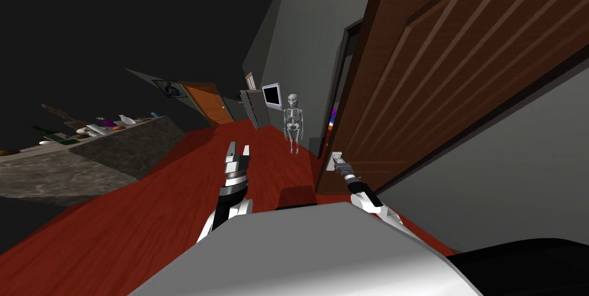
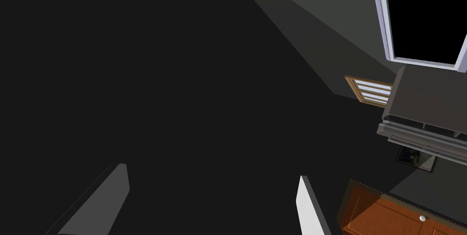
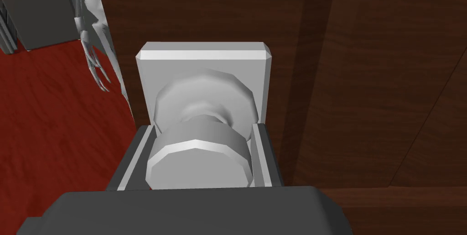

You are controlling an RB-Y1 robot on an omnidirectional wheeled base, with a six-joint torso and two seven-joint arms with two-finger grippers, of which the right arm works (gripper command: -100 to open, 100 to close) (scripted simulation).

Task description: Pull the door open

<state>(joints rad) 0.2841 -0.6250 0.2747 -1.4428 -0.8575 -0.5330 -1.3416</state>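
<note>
A dark brown panelled door stands ajar on my right, its free edge swung toward me. A grey round knob on a pale square plate sits near that edge, and the knob looks small in the head view. My right gripper is shut on the knob, one finger pressing each side, and this right gripper reaches out from my chest to the door. My left gripper hangs over the red floor with its fingers spread apart, and the left gripper holds nothing.
A white skeleton stands on the red floor just past the door's edge. A long dark counter with small items runs along the left. An orange door and a grey cabinet stand at the far end.
</note>
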